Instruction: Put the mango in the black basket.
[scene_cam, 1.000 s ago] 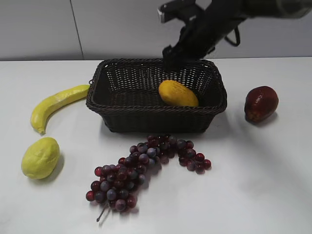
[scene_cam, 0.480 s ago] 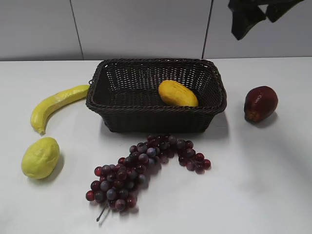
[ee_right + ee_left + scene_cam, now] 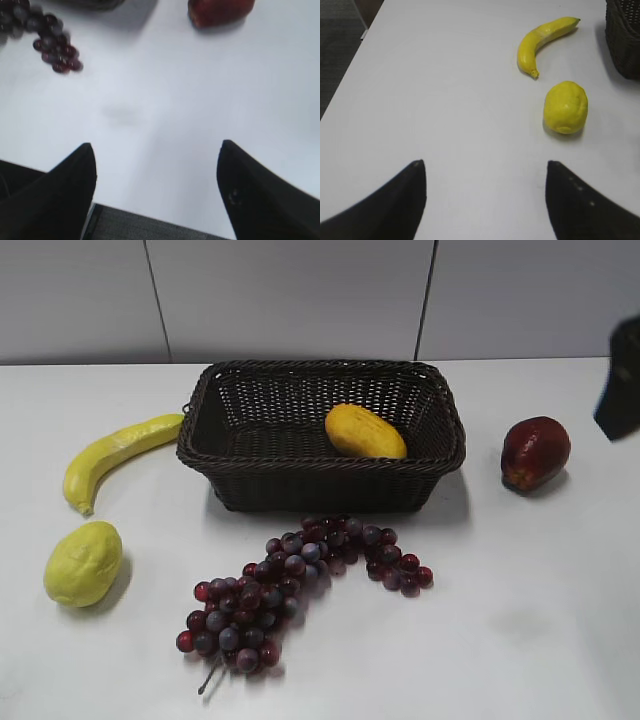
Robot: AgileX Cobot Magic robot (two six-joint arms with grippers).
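Note:
The orange-yellow mango (image 3: 365, 431) lies inside the black basket (image 3: 320, 472), against its right side. The basket's corner also shows in the left wrist view (image 3: 625, 45). My right gripper (image 3: 156, 150) is open and empty above the table's front right edge, far from the basket; in the exterior view only a dark piece of the right arm (image 3: 622, 392) shows at the right border. My left gripper (image 3: 485, 167) is open and empty over bare table, left of the fruit.
A banana (image 3: 112, 452) and a pale lemon (image 3: 83, 562) lie left of the basket. A bunch of dark red grapes (image 3: 295, 580) lies in front of it. A dark red fruit (image 3: 535, 452) sits to its right. The table's front edge (image 3: 165, 220) is below the right gripper.
The right arm has left the basket, risen, and swung away to the right border of the exterior view. The mango stays in the basket.

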